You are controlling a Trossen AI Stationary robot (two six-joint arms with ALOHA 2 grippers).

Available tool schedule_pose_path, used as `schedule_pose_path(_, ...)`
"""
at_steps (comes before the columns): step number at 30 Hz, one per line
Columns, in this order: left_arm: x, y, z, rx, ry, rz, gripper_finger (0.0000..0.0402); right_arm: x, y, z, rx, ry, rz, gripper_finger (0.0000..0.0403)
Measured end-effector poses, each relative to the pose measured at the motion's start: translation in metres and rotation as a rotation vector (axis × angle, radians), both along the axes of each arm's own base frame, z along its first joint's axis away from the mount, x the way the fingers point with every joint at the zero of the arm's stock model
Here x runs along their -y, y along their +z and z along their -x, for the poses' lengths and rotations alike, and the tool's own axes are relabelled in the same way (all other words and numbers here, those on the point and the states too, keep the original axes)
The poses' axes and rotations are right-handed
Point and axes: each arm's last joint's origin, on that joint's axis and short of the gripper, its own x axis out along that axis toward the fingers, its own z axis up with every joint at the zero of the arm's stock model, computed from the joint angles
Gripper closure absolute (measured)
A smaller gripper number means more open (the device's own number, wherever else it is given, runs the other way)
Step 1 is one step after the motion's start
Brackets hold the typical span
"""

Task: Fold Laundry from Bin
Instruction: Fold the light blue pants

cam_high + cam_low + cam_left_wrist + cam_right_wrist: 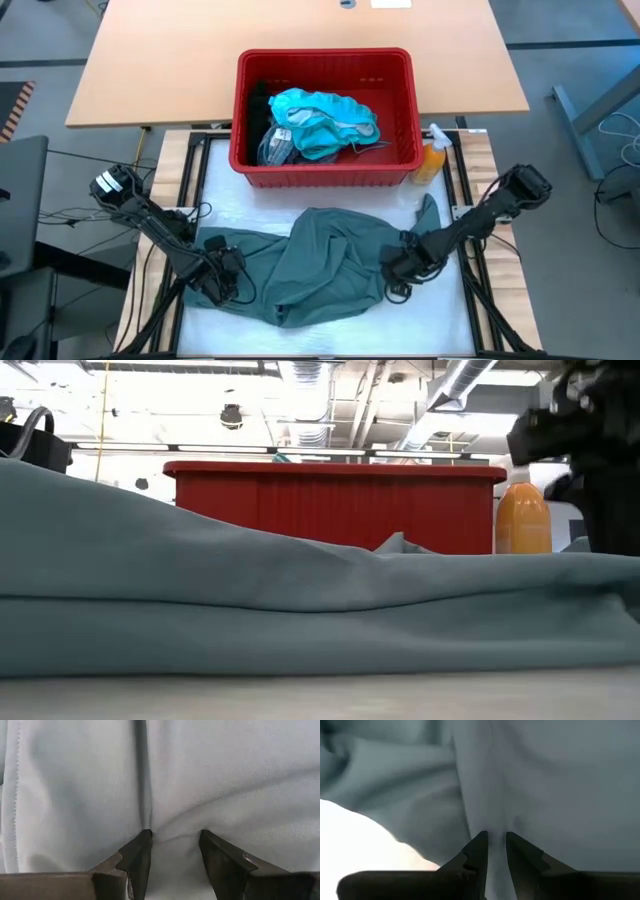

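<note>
While a grey-green garment lies spread and rumpled on the near half of the table, only the left gripper holds it. The left gripper sits at its left end, fingers a little apart with a pinch of cloth bunched between them. The right gripper is at its right side, fingers nearly together just over the cloth. Just beyond the garment stands the red bin. It holds bright teal laundry heaped in the middle, a striped cloth at the heap's near left, and a black piece against the left wall. An orange bottle stands beside the bin's near right corner.
</note>
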Motion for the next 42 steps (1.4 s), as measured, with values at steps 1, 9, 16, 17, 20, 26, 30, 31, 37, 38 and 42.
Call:
schedule_pose_path(1, 0.001, 0.000, 0.001, 0.003, 0.001, -0.001, 0.0239, 0.001, -0.003, 0.001, -0.006, -0.001, -0.012, 0.0306)
schedule_pose_path(9, 0.005, 0.000, 0.006, 0.012, -0.001, -0.004, 0.0239, 0.001, -0.012, 0.015, -0.085, 0.016, 0.011, 0.0306)
schedule_pose_path(16, 0.007, 0.000, 0.009, 0.011, 0.013, -0.005, 0.0239, 0.013, -0.030, 0.033, -0.169, -0.047, 0.105, 0.0362)
schedule_pose_path(17, 0.008, 0.000, 0.010, 0.010, 0.014, -0.006, 0.0239, 0.013, -0.030, 0.034, -0.169, -0.048, 0.116, 0.0377)
schedule_pose_path(20, 0.008, 0.000, 0.011, 0.007, 0.012, -0.006, 0.0239, 0.019, -0.028, 0.035, -0.183, -0.059, 0.177, 0.0388)
schedule_pose_path(26, 0.008, 0.000, 0.011, -0.002, 0.023, 0.001, 0.0239, 0.042, -0.004, 0.032, -0.255, -0.118, 0.373, 0.0382)
schedule_pose_path(30, 0.008, 0.001, 0.011, -0.005, 0.047, 0.009, 0.0239, 0.060, 0.006, 0.022, -0.200, -0.173, 0.540, 0.0387)
schedule_pose_path(31, 0.008, 0.001, 0.012, -0.005, 0.049, 0.009, 0.0239, 0.065, 0.009, 0.019, -0.161, -0.198, 0.592, 0.0386)
schedule_pose_path(37, 0.008, 0.001, 0.012, -0.006, 0.051, 0.010, 0.0239, 0.095, 0.030, -0.011, 0.047, -0.333, 0.808, 0.0383)
schedule_pose_path(38, 0.008, 0.001, 0.012, -0.005, 0.053, 0.010, 0.0239, 0.099, 0.036, -0.016, 0.079, -0.346, 0.835, 0.0384)
schedule_pose_path(42, 0.008, 0.000, 0.012, -0.004, 0.059, 0.010, 0.0239, 0.110, 0.063, -0.041, 0.217, -0.381, 0.911, 0.0384)
